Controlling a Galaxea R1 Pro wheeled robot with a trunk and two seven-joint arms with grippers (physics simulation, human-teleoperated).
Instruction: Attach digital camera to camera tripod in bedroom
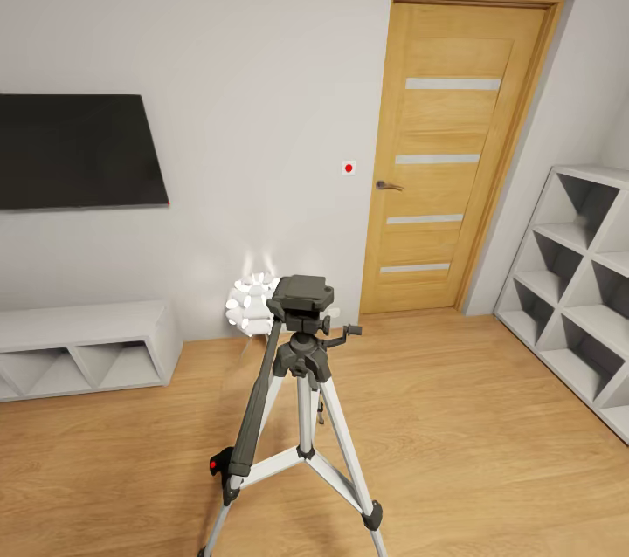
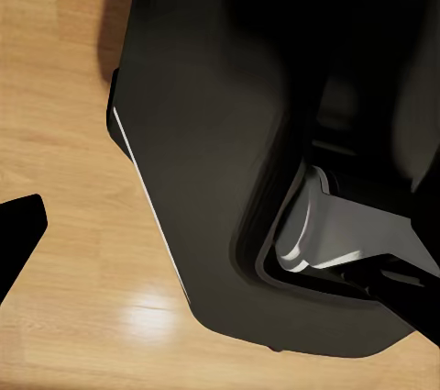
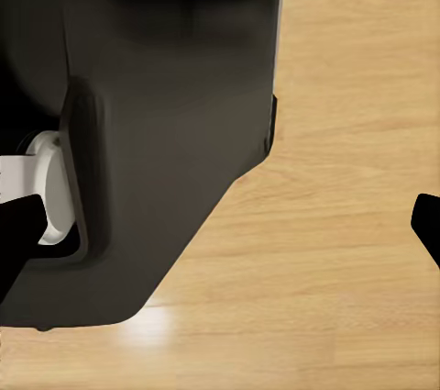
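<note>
We face the camera tripod [image 1: 301,400], standing upright on the wood floor [image 1: 489,443] before the door [image 1: 454,155], its bare head plate uppermost and pan handle slanting down toward us. Neither arm looks nearer; we cannot tell the jaws' state.

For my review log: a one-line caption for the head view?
Camera tripod on wood floor, mounting head bare, before wooden door.

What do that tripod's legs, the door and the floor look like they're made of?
The tripod's legs look like silvery metal, pale with a slight sheen, joined by matte black parts, probably plastic. The door looks like warm varnished wood with visible grain and pale, perhaps frosted-glass, strips. The floor seems light wood planking, slightly glossy.
</note>
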